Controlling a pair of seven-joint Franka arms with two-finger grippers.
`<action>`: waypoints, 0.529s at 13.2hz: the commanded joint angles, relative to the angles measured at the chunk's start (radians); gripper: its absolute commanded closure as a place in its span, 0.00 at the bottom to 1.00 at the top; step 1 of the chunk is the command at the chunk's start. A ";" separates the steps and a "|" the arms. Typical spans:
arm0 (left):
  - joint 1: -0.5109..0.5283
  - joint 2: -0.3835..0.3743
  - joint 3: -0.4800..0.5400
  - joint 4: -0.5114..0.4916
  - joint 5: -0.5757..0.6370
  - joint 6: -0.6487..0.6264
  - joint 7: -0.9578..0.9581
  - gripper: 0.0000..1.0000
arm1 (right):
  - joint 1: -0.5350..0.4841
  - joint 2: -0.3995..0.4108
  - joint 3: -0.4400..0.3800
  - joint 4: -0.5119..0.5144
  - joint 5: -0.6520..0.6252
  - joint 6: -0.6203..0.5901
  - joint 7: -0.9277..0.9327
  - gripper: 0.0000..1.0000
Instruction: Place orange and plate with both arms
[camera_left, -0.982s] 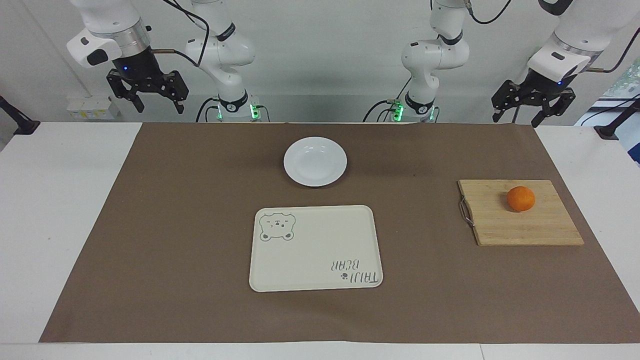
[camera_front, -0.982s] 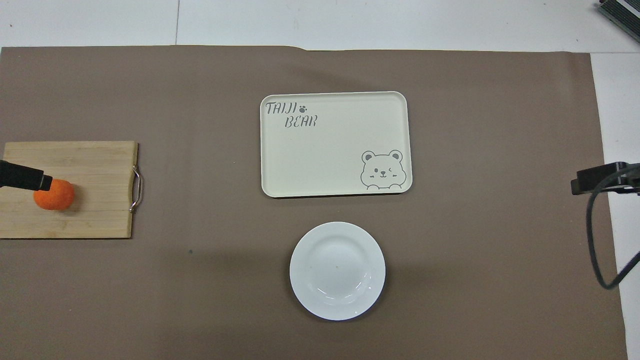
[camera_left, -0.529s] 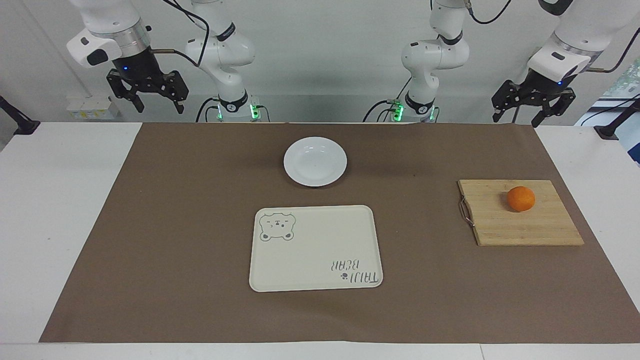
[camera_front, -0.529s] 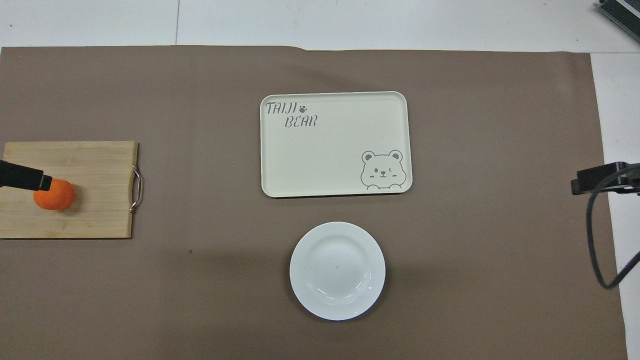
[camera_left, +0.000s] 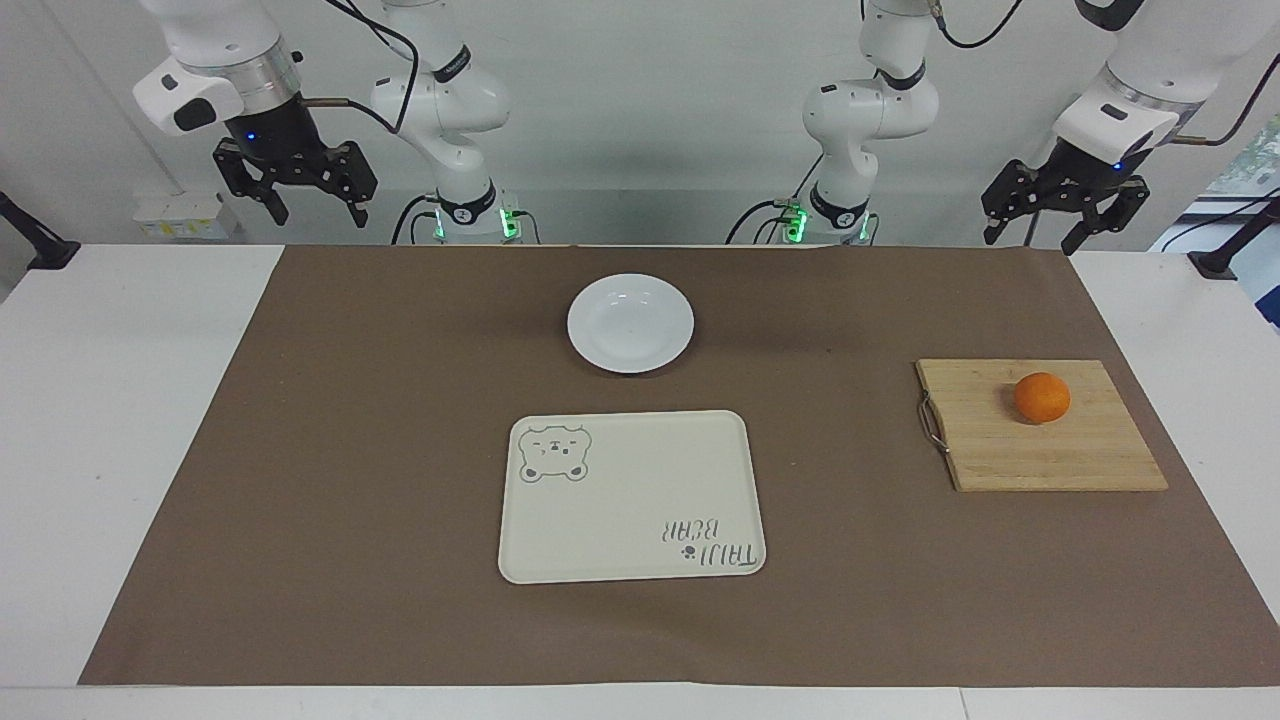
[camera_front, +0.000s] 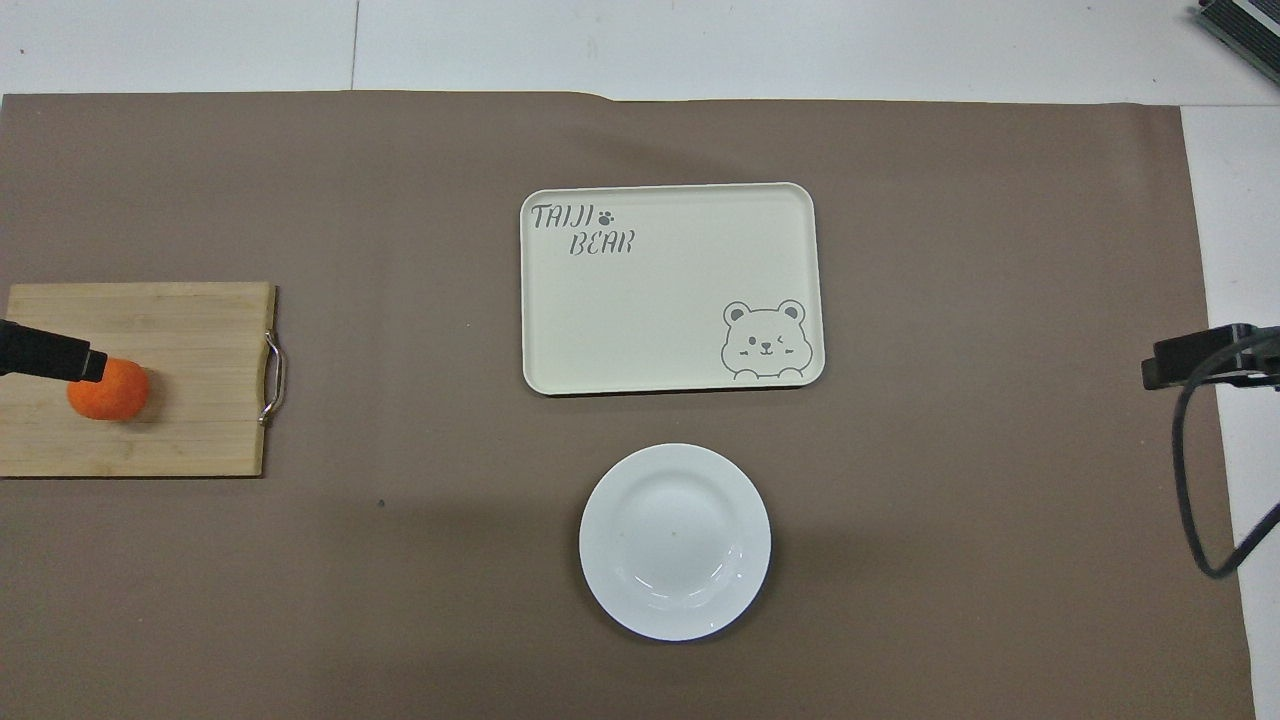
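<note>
The orange (camera_left: 1041, 397) (camera_front: 109, 390) lies on a wooden cutting board (camera_left: 1040, 450) (camera_front: 170, 330) toward the left arm's end of the table. The white plate (camera_left: 630, 323) (camera_front: 675, 541) sits mid-table near the robots. My left gripper (camera_left: 1062, 222) hangs open and empty, raised above the left arm's end of the table, about midway between front and back. My right gripper (camera_left: 295, 195) hangs open and empty, raised above the right arm's end, about midway between front and back. In the overhead view a dark part of the left hand (camera_front: 45, 352) overlaps the orange.
A cream rectangular tray (camera_left: 631, 497) (camera_front: 670, 288) with a bear drawing and lettering lies mid-table, farther from the robots than the plate. A brown mat (camera_left: 400, 400) covers most of the white table. The cutting board has a metal handle (camera_left: 931, 425).
Neither gripper has moved noticeably. The orange, plate and tray have not moved.
</note>
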 joint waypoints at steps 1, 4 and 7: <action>-0.009 -0.019 0.002 -0.017 -0.005 -0.001 -0.011 0.00 | -0.012 0.001 0.003 0.009 0.003 -0.003 -0.022 0.00; -0.006 -0.019 0.004 -0.017 -0.005 -0.004 -0.009 0.00 | -0.012 0.001 0.003 0.009 0.003 -0.003 -0.023 0.00; 0.005 -0.019 0.004 -0.017 -0.005 -0.004 -0.008 0.00 | -0.012 0.001 0.003 0.009 0.003 -0.003 -0.023 0.00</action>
